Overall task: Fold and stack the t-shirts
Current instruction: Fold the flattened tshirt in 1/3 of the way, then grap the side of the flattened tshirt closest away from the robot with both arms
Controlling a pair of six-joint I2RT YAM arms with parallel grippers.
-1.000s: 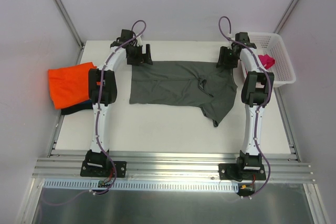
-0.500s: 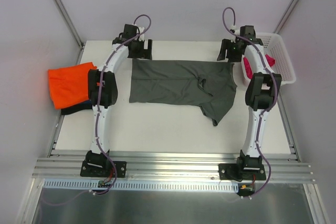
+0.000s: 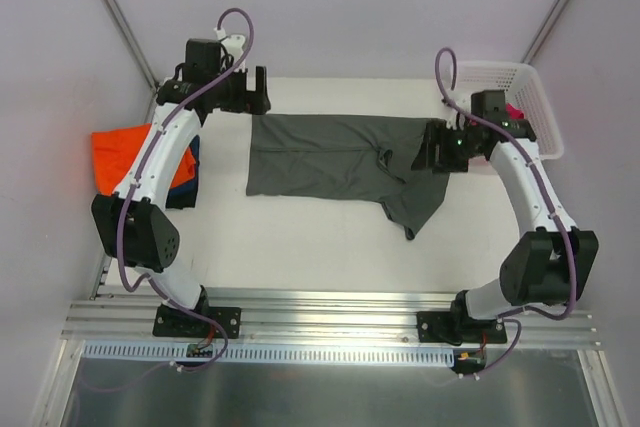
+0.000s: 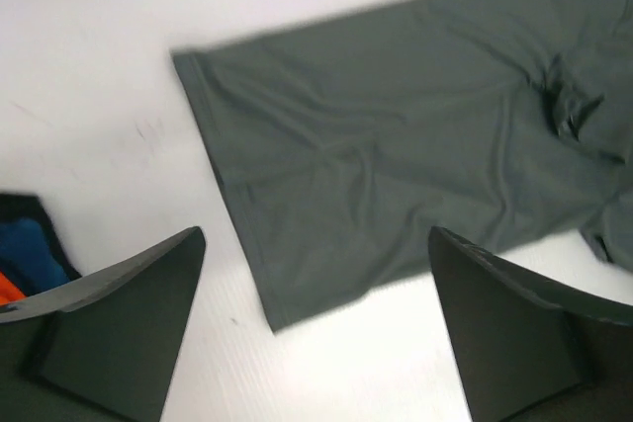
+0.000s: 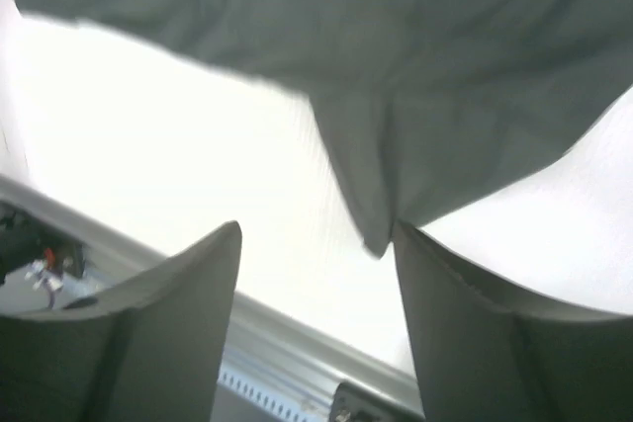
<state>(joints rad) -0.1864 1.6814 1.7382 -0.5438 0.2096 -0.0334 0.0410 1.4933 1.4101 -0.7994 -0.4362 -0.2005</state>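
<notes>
A dark grey t-shirt lies spread flat across the middle of the table, with one sleeve trailing toward the front. My left gripper hovers open above its back left corner, its jaws wide and empty over the hem. My right gripper hangs open over the shirt's right side, nothing between its fingers. In the right wrist view the grey cloth fills the top. An orange t-shirt lies folded at the left edge on a dark navy one. A magenta-pink shirt sits in the basket.
The white lattice basket stands at the back right corner. An aluminium rail runs along the table's front edge. Grey walls close in the back and both sides. The left arm's elbow hangs over the left table edge.
The right gripper came forward from the back edge to above the shirt's right side and opened a little wider. The left arm swung its elbow out left; its gripper shifted slightly left, still open.
</notes>
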